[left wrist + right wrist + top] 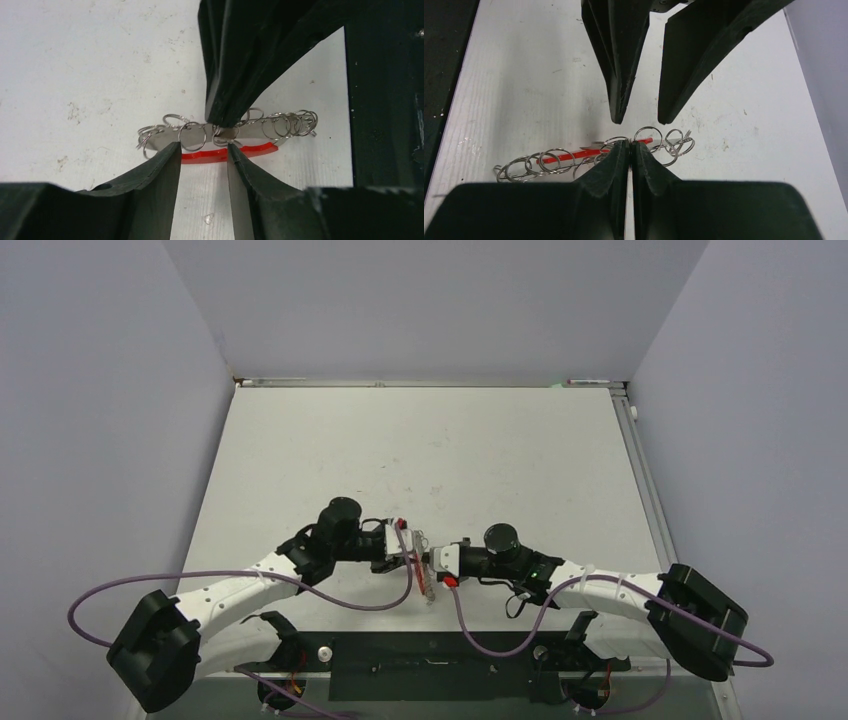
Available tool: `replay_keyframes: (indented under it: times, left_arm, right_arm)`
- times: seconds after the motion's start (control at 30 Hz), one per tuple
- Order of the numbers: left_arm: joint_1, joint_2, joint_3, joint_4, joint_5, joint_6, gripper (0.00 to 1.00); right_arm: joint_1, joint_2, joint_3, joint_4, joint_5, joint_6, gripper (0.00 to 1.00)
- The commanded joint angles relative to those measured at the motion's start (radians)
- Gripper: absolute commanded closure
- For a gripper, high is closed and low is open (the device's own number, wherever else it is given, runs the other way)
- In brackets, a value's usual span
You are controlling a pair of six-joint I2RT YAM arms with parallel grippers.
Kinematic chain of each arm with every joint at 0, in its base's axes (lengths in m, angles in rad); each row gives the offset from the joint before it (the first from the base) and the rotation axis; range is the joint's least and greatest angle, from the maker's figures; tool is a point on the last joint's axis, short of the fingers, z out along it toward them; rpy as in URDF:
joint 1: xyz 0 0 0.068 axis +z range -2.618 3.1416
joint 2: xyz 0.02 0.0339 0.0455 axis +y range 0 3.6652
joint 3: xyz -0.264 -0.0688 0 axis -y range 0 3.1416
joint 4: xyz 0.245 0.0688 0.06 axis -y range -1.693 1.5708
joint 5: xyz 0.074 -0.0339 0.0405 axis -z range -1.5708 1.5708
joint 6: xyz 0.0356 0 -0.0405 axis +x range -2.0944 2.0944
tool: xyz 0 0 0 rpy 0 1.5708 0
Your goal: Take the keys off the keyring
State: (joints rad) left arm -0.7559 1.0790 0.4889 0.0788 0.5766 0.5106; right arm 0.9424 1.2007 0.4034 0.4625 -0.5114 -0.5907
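Progress: early, by my judgement; none of the keys point(256, 131) lies loose on the table point(420, 450) in any view; everything hangs together as one bundle
Left to do: every key has to be worked off; probably one jaw pair steadies the bundle while the other slides a piece round its coil
Keyring point(192, 136): centre of both wrist views, lower centre of the top view between the two wrists; it is held up clear of the table
Right gripper point(629, 145): jaws pressed together, pinching the keyring at mid-bundle
Left gripper point(202, 146): jaws partly apart with nothing clamped between them; tips just beside the bundle, contact unclear
Keys, material: flat silver-grey metal, thin, half hidden under the loops; their number cannot be told
Loops: many fine wire split rings, bright and round, overlapping like loose chain along the bundle
Red strap point(255, 149): glossy, smooth, gently curved band lying beneath the loops
Table, texture: matt white, scuffed and speckled; fine ribbing shows in the wrist views
Fingers point(616, 75): matt black wedges tapering to narrow tips
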Motion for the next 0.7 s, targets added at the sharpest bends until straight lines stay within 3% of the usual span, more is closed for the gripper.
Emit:
replay_keyframes:
  times: [0.0,0.27,0.67]
  left_arm:
    - [0.072,0.004,0.053,0.019,0.134,-0.118,0.63]
    - [0.127,0.067,0.059,0.072,0.268,-0.154,0.65]
    - [0.135,0.113,0.072,0.162,0.285,-0.229,0.65]
  right_arm:
    - [-0.033,-0.045,-0.044,0.212,-0.039,0.028,0.95]
    - [-0.093,-0.052,-0.097,0.369,-0.107,0.083,0.95]
    - [-0.136,-0.032,-0.151,0.551,-0.191,0.171,0.95]
